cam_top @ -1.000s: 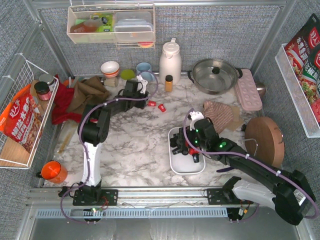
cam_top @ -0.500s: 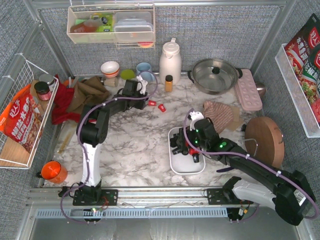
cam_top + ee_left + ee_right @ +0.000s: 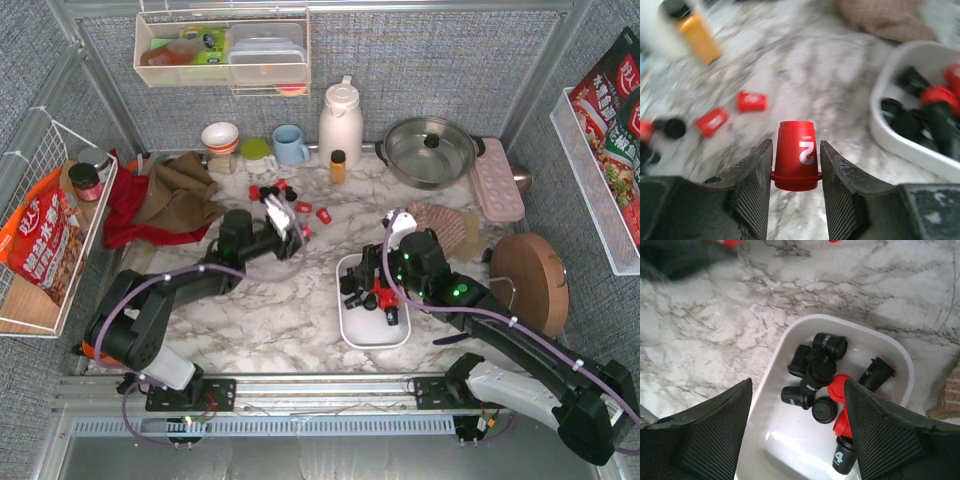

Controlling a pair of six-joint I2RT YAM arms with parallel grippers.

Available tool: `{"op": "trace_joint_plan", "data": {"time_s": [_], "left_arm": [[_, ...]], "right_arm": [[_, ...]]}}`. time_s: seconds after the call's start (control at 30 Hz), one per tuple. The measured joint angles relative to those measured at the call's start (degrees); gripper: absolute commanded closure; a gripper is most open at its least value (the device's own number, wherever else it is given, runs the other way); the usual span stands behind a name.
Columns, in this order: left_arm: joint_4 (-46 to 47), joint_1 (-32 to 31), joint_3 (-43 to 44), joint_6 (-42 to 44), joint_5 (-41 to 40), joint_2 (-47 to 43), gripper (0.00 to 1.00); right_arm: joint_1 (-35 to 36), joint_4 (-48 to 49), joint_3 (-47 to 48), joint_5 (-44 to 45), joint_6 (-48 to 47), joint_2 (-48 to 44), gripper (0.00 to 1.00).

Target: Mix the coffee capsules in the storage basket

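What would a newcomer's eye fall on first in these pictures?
A bright red cup-shaped coffee capsule marked 2 is clamped between the left arm's jaws. Right of it, the white storage basket holds mostly black capsules and a few red, with the right arm's open jaws above it.

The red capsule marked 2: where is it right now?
In the left wrist view, centre, the red capsule is pinched in the left gripper, with the white basket to its right.
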Motion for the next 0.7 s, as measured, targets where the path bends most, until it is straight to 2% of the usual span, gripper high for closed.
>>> {"op": "trace_joint_plan", "data": {"time_s": [0.13,0.3,0.7], "left_arm": [[15.7,-3.9,-11.3,10.5,10.9,-3.1,0.66],[26.3,-7.1,-12.8,15.6,16.9,-2.6,0.66],[34.9,-13.0,-13.1,15.0,22.5,-1.4,0.66]], "right_arm": [[0.0,1.2,1.5,-1.8,0.6,-0.9,0.23],[0.0,4.9,1.9,-4.5,2.7,-1.0,0.26],[0.0,17.6,-1.9,-11.6,8.3,0.9,0.33]]}}
